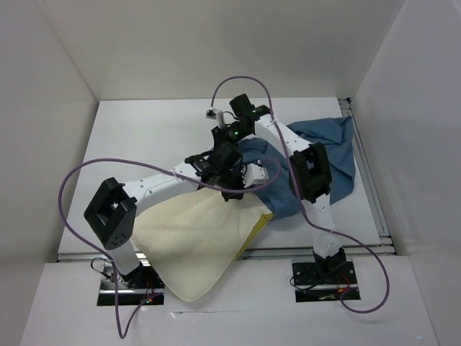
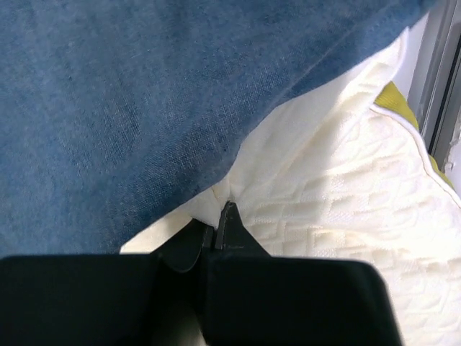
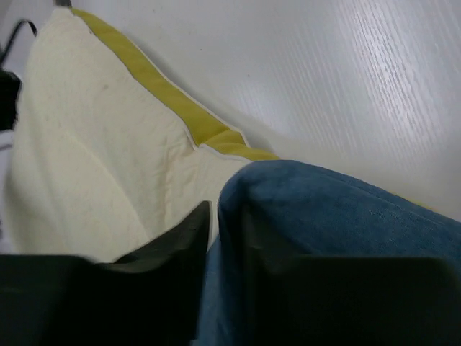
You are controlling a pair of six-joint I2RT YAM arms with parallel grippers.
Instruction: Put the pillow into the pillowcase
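**A:** Pillow [image 1: 191,245] sprawls across lower ctr of the overhead frame. One end is tucked under the pillowcase [image 1: 335,155], which is bunched at right of the table [image 1: 144,137]. Most of the cushion lies outside the cloth, so the job looks barely begun.

**B:** Why are both arms crowded mid-frame?

**A:** That's where cloth meets cushion. In its wrist view the left gripper [image 2: 220,216] is clenched at bottom ctr. A crease of cream fabric runs straight into the tips, so it looks to be pinching the pillow right at the blue hem, prob. to feed that end inward.

**B:** And the right gripper [image 3: 215,216]?

**A:** Blue cloth is draped over one finger, w/ a thin slit btwn the jaws. Can't tell if it's gripping or letting go. My read is that it's there to lift the mouth of the pillowcase so the cushion can slide under.

**B:** What's the yellow edge [image 3: 173,101] at upper left of that view?

**A:** It's the pillow's side trim, uncovered, w/ table beyond.
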